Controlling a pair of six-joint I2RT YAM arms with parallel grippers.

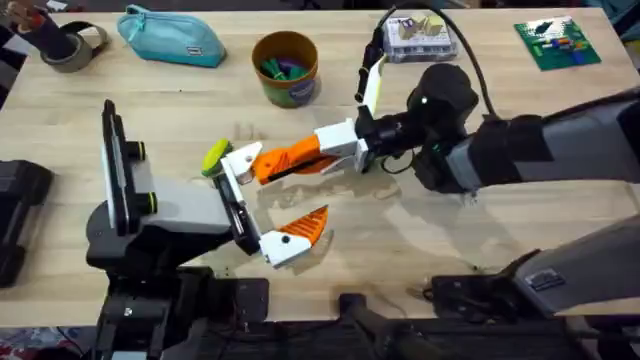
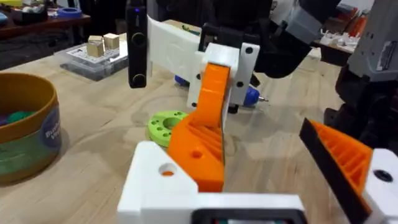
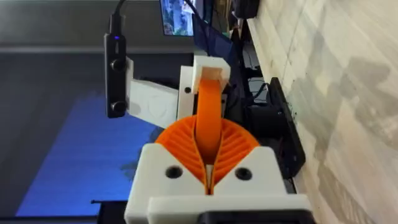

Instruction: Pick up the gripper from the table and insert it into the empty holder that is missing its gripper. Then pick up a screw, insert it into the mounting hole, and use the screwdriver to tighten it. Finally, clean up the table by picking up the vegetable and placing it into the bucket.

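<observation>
Gripper (image 1: 290, 158) | clamped in your right end effector (image 1: 318, 150), tip at the upper holder (image 1: 240, 160) above the counter (image 1: 480, 230) | left end effector: cannot tell | risk: if you arrive tilted, it jams at the holder mouth or twists between the pads.

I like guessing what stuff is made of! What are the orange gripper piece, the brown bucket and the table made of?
The orange gripper piece looks like matte plastic: solid colour with moulded ribs. It is pinched in the right gripper. The bucket might be printed card or thin plastic, going by its smooth wall and label; I can't say which. The table looks like pale finished wood, with plank lines and grain.
</observation>
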